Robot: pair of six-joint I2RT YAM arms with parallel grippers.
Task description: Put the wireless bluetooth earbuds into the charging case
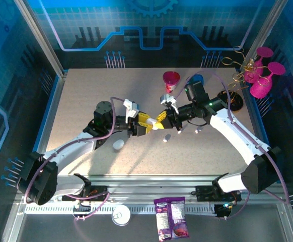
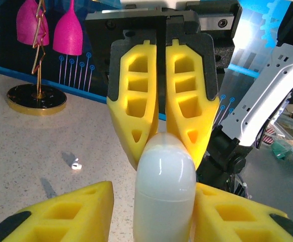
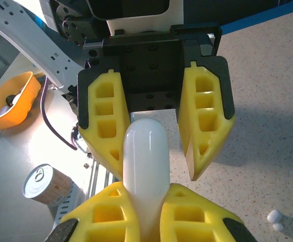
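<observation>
Our right gripper (image 3: 146,194) clenches the glossy white pebble-shaped case (image 3: 145,151) (slippery, we judge; better to hold its flat sides). The left gripper (image 2: 153,186) is released.

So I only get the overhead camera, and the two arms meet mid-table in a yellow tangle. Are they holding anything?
Observer: Yes. The right wrist camera shows the right gripper shut on a smooth white charging case.
Visitor: And the other arm?
Observer: The left gripper is open, with the same case between its fingers. The right wrist camera shows a strip of table between the case and one finger.
Visitor: Is the case open?
Observer: It looks closed from both wrist cameras: a smooth rounded end with no gap showing.
</observation>
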